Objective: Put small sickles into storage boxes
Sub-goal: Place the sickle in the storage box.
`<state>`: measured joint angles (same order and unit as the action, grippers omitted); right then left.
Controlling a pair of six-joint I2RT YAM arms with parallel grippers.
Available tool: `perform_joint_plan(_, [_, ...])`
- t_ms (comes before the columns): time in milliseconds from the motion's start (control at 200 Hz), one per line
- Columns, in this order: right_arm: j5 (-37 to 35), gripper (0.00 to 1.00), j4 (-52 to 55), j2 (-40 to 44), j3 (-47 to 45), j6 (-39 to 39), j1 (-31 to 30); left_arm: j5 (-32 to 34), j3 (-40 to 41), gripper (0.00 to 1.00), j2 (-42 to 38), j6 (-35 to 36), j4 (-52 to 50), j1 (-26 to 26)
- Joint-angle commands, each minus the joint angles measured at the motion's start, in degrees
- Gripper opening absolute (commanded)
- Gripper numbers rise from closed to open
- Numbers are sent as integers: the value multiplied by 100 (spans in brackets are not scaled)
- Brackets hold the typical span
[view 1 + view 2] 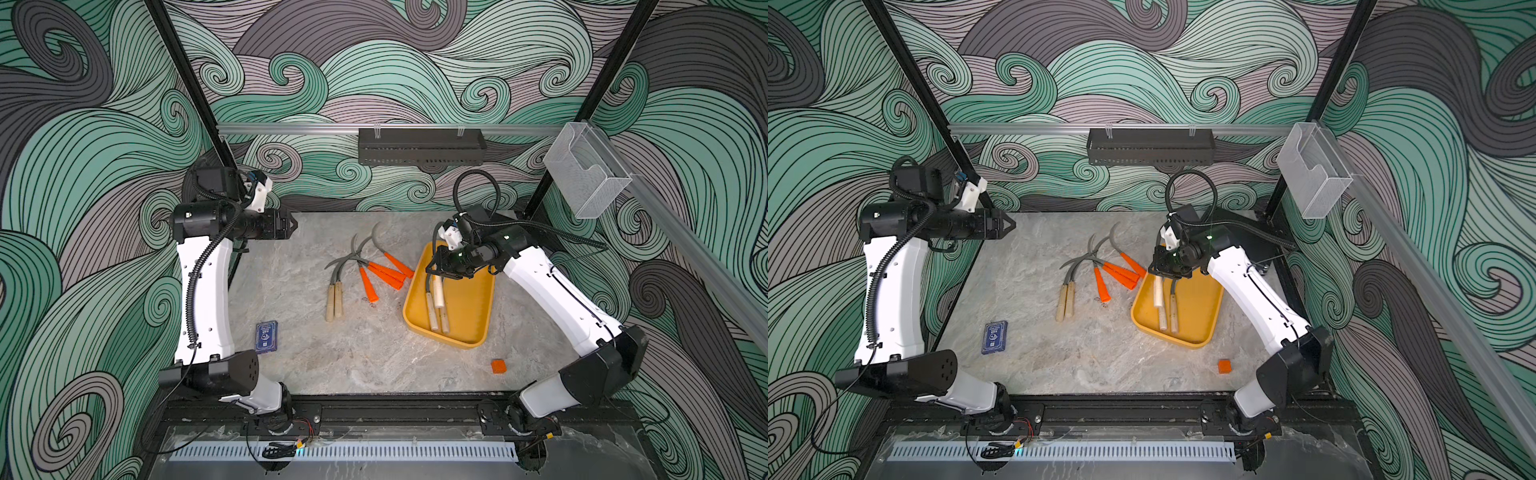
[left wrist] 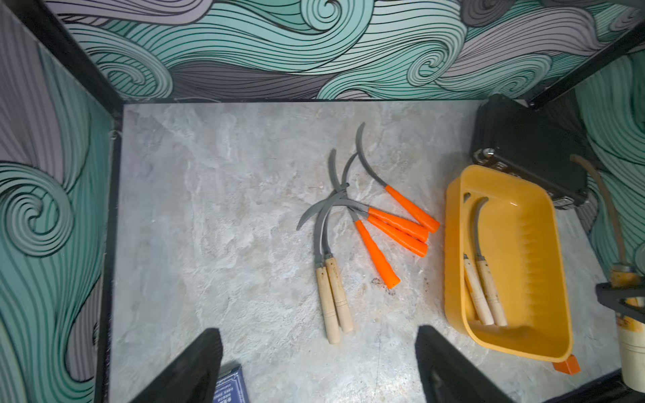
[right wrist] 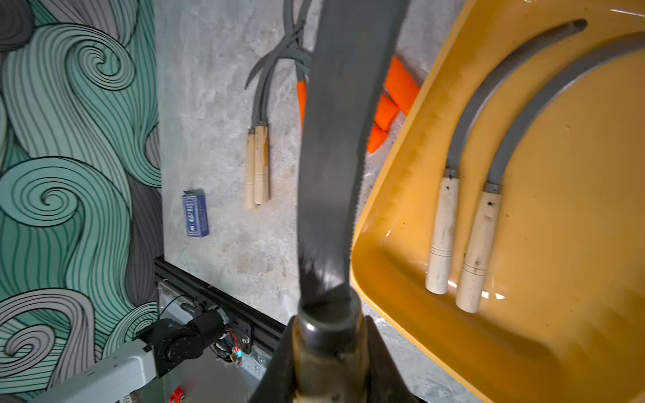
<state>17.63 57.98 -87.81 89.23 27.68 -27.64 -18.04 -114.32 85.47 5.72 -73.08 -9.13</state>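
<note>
The yellow-orange storage box (image 1: pixel 467 309) (image 1: pixel 1196 316) lies right of centre. Two wooden-handled small sickles (image 3: pixel 443 237) (image 3: pixel 478 251) rest flat inside it. My right gripper (image 1: pixel 436 276) (image 3: pixel 328 335) hovers over the box's far left part, shut on a third wooden-handled sickle (image 3: pixel 335 157), whose handle (image 1: pixel 438 291) hangs down over the box. On the table to the left lie two more wooden-handled sickles (image 1: pixel 334 301) (image 2: pixel 331 300) and several orange-handled ones (image 1: pixel 386 274) (image 2: pixel 398 223) with crossed blades. My left gripper (image 1: pixel 293 226) (image 2: pixel 319 366) is raised at the back left, open and empty.
A blue card box (image 1: pixel 266 336) lies front left and a small orange cube (image 1: pixel 498 366) front right of the storage box. A black case (image 2: pixel 530 153) sits behind the box. A black rack (image 1: pixel 422 147) and a clear bin (image 1: pixel 586 170) hang on the rails.
</note>
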Motion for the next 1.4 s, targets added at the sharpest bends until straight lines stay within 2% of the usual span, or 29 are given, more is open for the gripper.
perform_joint_plan(0, [-451, 0, 218, 55, -136, -342, 65, 462, 73, 88, -341, -97, 131, -104])
perform_joint_plan(135, [-671, 0, 376, -128, -323, -521, 112, 658, 144, 93, -445, -141, 9, -157])
perform_joint_plan(475, [-1388, 0, 403, -180, -1031, -594, 215, 783, 457, 93, -808, -158, -22, -237])
perform_joint_plan(1156, [-1535, 1, -203, -1072, -1696, -249, 474, 850, 856, 93, -1027, 17, -120, -296])
perform_joint_plan(1396, [-1640, 3, -340, -1388, -1681, -162, 531, 800, 894, 93, -972, 0, -145, -307])
